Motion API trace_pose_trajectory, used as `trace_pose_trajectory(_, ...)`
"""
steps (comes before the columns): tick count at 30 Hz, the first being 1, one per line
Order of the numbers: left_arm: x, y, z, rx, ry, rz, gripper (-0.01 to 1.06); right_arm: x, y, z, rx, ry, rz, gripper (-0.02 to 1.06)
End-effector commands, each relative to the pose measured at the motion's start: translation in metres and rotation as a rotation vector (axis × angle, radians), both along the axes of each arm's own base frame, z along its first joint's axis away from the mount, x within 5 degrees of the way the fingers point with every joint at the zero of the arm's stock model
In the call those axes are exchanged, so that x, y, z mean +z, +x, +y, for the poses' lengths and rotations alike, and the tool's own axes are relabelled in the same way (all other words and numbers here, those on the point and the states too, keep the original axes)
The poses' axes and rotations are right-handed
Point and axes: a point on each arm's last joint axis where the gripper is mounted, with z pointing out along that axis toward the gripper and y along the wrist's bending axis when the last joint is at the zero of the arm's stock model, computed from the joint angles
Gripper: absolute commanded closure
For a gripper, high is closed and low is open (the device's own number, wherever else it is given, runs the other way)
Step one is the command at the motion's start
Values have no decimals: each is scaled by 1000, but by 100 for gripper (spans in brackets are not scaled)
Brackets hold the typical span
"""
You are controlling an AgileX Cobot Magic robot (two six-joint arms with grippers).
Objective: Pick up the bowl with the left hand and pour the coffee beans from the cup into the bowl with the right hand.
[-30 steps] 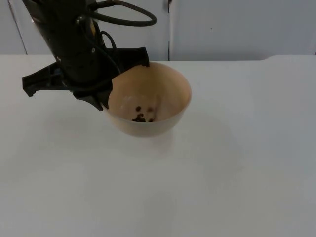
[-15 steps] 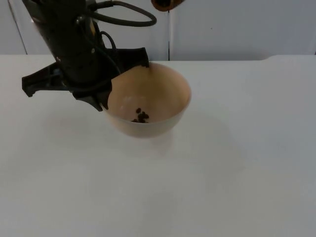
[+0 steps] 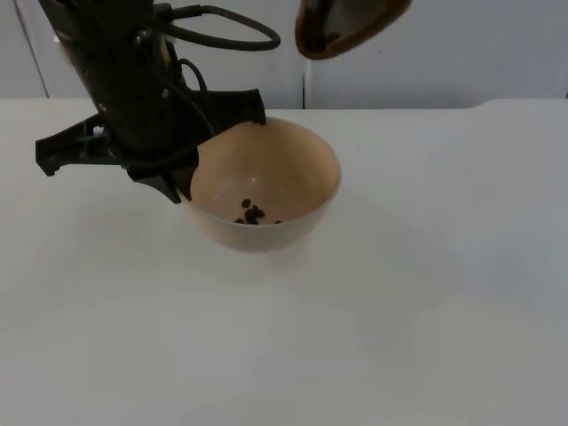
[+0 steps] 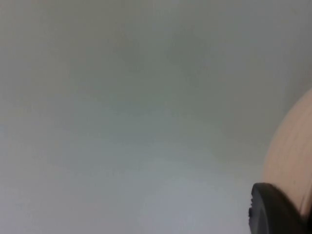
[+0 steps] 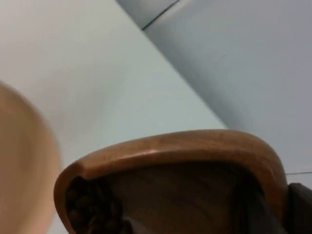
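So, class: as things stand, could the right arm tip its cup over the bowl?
Probably yes. The wooden cup hangs above and behind the bowl, which the left gripper holds; nothing lies between them, and the bowl's mouth is open.

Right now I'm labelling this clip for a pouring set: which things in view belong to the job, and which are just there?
Job:
- beige bowl, held at its rim by left gripper
- coffee beans in the bowl
- wooden cup, tilted above, beans inside

Just there:
- white table
- grey partition wall
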Motion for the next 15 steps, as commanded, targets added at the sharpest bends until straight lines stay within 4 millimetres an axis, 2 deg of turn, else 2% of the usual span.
trace_pose_trajectory(1, 3, 1, -1, 8, -7, -9, 105, 0, 4, -2, -6, 61, 25, 104)
trace_pose_trajectory(12, 3, 1, -1, 6, -4, -10, 105, -10, 21, -22, -63, 195, 183, 104)
trace_pose_trajectory(15, 3, 1, -1, 5, -2, -8, 105, -13, 29, -33, -90, 254, 256, 104)
